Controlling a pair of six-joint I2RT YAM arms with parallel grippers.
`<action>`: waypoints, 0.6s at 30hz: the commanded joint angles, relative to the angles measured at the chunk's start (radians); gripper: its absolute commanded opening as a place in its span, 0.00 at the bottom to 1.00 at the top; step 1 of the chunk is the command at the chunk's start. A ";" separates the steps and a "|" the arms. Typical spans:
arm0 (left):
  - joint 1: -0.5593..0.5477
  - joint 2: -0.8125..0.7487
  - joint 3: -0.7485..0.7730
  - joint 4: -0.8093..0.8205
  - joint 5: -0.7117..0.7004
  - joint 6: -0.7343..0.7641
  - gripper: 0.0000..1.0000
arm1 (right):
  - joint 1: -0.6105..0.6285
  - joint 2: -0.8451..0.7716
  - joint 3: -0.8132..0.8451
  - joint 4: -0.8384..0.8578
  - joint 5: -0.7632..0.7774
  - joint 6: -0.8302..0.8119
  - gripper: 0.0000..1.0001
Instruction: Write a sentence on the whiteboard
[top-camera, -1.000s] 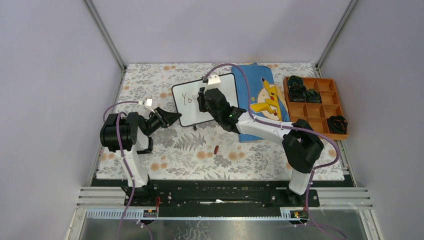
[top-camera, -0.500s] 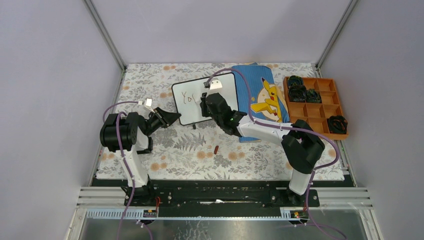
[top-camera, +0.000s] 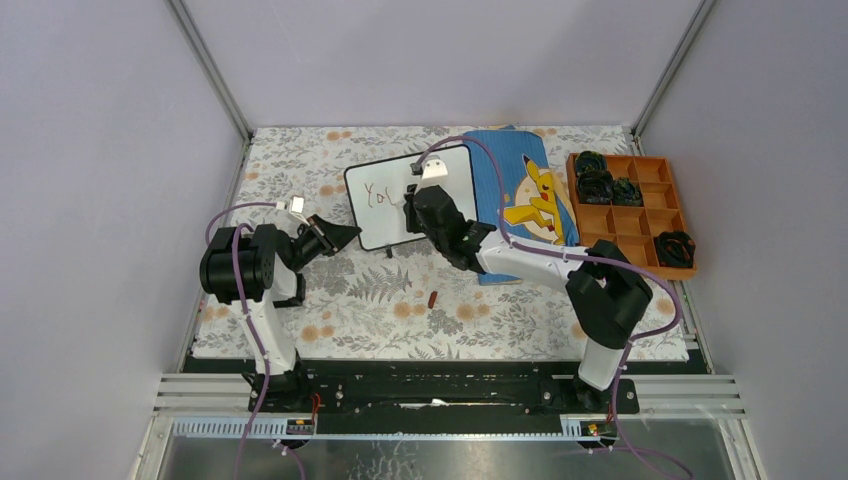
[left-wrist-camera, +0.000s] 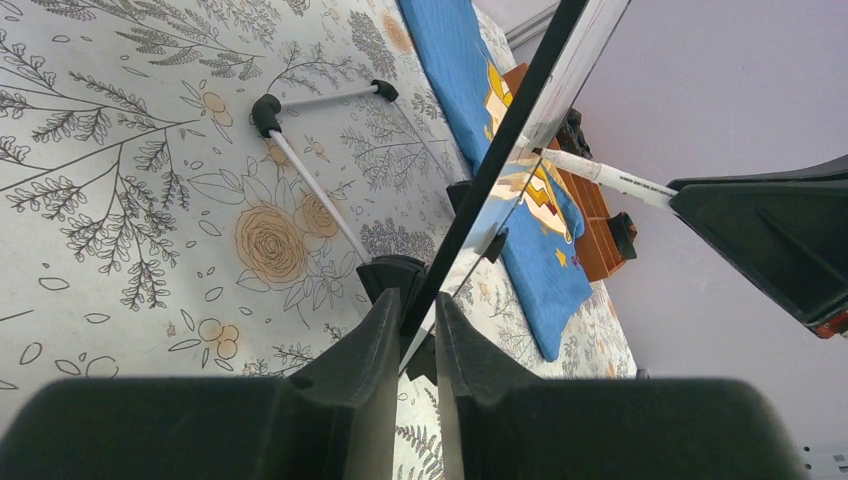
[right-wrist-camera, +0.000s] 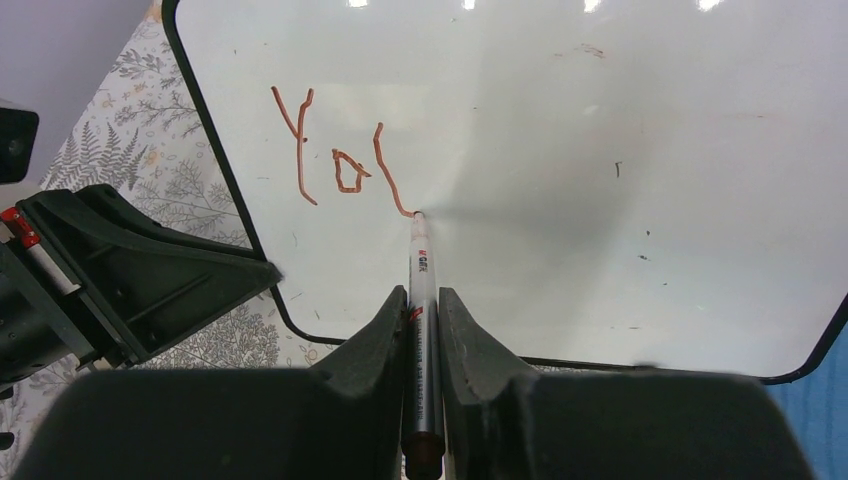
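White and glossy, the whiteboard (top-camera: 378, 228) has rounded corners and a thin black rim. It is propped at a slant on small black feet on the flowered tablecloth (top-camera: 350, 300), towards the far middle of the table, just left of a blue cloth (top-camera: 515, 165). Of the sentence (right-wrist-camera: 340, 165), only thin red-brown marks show near the board's upper left: "Yo" and one curved stroke beside it. The right gripper (right-wrist-camera: 420, 298) is clamped on a marker (right-wrist-camera: 421, 260), whose tip touches the end of that stroke. The left gripper (left-wrist-camera: 412, 310) sits at the board's near left corner, its fingers pinched on the black rim. An orange tray (top-camera: 655, 172) with compartments lies at the far right.
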 joint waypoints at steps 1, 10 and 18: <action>-0.009 0.003 0.015 0.029 0.006 0.019 0.22 | -0.025 -0.046 0.011 0.013 0.061 -0.010 0.00; -0.011 0.003 0.016 0.029 0.007 0.019 0.09 | -0.028 -0.046 0.031 0.011 0.058 -0.015 0.00; -0.012 0.003 0.015 0.029 0.007 0.021 0.00 | -0.030 -0.038 0.067 0.003 0.057 -0.027 0.00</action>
